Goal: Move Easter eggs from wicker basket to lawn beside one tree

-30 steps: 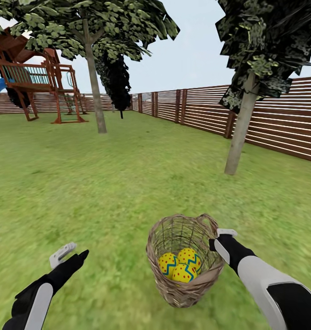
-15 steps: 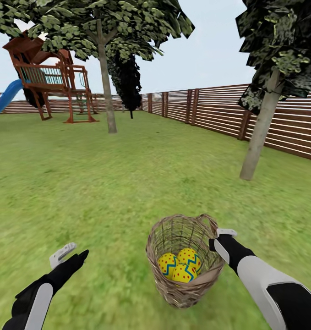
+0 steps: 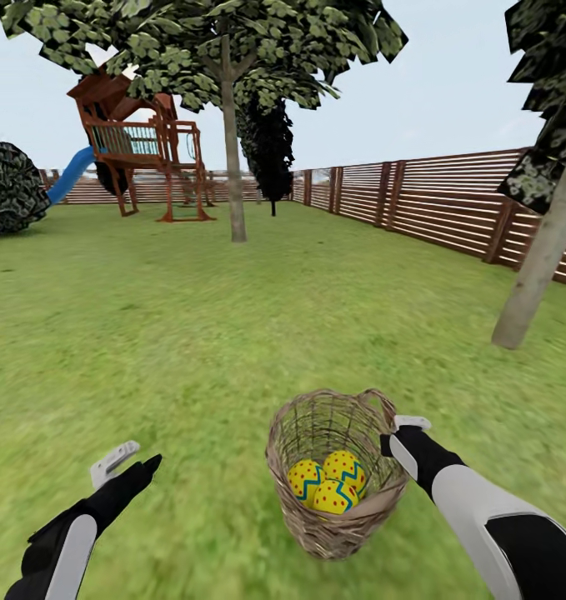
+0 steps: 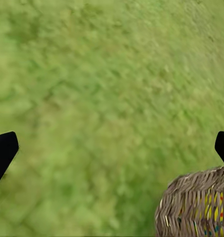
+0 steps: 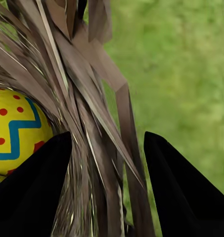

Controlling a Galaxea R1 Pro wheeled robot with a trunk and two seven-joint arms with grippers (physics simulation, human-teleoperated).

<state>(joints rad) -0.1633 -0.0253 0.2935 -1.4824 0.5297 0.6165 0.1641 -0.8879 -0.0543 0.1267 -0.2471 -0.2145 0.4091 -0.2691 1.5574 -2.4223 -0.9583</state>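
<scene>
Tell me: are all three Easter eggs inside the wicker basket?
Yes, head view shows three Easter eggs sitting together inside the wicker basket.

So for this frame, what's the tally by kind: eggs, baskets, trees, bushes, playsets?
Easter eggs: 3, all in the basket
Wicker basket: 1
Grey-trunked trees: 2
Dark-foliage tree: 1
Bush: 1
Playset: 1
Total: 9
</scene>
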